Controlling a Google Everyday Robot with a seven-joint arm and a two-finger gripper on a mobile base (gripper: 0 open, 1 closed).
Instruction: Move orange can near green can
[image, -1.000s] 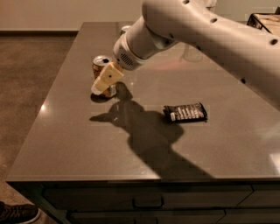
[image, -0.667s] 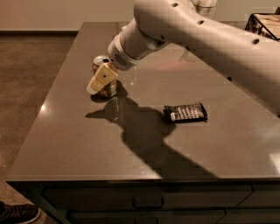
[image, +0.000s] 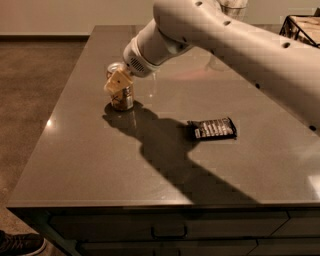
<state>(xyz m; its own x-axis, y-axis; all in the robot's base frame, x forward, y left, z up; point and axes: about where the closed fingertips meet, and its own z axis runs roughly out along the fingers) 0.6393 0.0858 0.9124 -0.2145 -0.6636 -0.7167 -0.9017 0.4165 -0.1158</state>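
The orange can (image: 122, 99) stands upright on the grey table (image: 80, 165), at its left side towards the back; its silver top shows at the upper left. My gripper (image: 118, 81) is at the can, with its tan tip in front of the can's upper half, and the white arm reaches in from the upper right. The green can is not in view; the arm covers much of the back of the table.
A black snack packet (image: 212, 128) lies flat right of the middle of the table. A dark wire basket (image: 301, 25) stands at the back right corner. The table's left edge is close to the can. A shoe (image: 20, 243) shows on the floor at the lower left.
The gripper has moved closer against the orange can. The can and the packet have stayed in place.
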